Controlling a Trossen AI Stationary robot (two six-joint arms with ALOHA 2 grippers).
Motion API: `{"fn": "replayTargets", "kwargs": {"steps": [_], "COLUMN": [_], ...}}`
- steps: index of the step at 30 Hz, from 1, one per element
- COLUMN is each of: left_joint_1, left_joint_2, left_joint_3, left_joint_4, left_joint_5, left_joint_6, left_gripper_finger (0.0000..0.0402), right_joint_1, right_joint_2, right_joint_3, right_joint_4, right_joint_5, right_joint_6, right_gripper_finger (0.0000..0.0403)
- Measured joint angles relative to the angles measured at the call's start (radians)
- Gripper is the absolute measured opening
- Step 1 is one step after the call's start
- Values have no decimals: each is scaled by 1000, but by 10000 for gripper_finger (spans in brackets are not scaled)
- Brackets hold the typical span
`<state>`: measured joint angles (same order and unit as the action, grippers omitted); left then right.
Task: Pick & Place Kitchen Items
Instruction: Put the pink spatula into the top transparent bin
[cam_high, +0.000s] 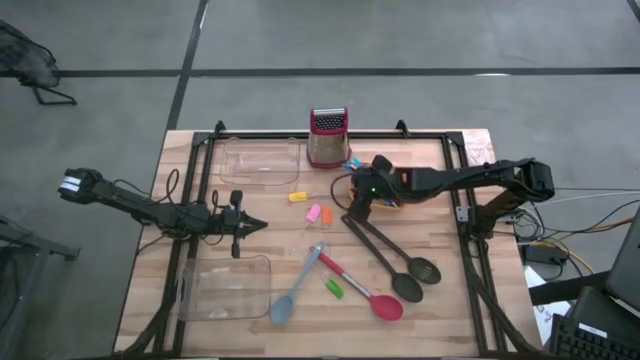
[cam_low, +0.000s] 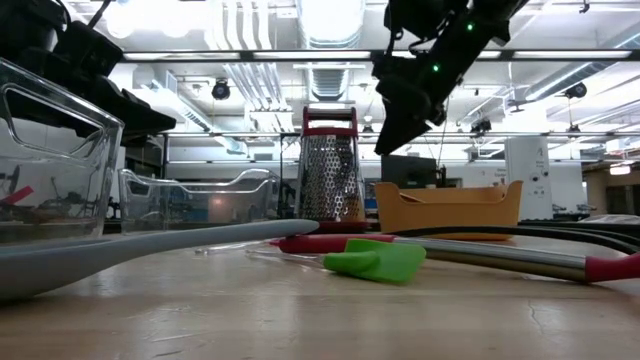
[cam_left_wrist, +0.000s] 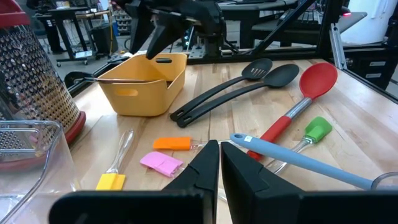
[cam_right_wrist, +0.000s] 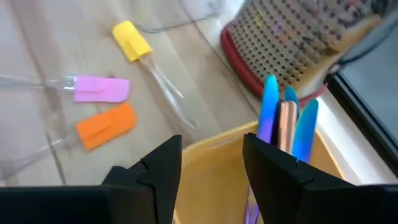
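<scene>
The right gripper (cam_right_wrist: 208, 168) is held spread above the orange bowl (cam_right_wrist: 217, 180), with nothing pinched. Blue sticks (cam_right_wrist: 269, 115) are propped in the bowl just beyond its fingers. The left gripper (cam_left_wrist: 219, 171) is pressed together, well apart.

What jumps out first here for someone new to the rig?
The right end effector, open, hangs over the orange bowl beside the box grater, with blue sticks standing in the bowl. In front of it on the table lie a black slotted spoon, a solid black spoon, a red-headed spoon and a grey-blue spatula. The left end effector waits, shut, between the clear trays.
</scene>
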<state>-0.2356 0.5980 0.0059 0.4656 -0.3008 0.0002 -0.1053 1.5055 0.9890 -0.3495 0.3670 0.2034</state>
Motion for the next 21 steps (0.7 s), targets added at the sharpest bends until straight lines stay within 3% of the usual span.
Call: {"fn": "replayTargets", "kwargs": {"steps": [10, 21], "left_joint_1": [0, 0], "left_joint_2": [0, 0], "left_joint_3": [0, 0], "left_joint_4": [0, 0], "left_joint_5": [0, 0], "left_joint_6": [0, 0], "left_gripper_finger": [23, 23], "right_joint_1": [79, 126], "right_joint_2": [1, 1], "right_joint_3": [-3, -5], "right_joint_4": [162, 161], "right_joint_5": [-9, -9], "right_joint_6": [-97, -94], "right_gripper_finger": [185, 155]}}
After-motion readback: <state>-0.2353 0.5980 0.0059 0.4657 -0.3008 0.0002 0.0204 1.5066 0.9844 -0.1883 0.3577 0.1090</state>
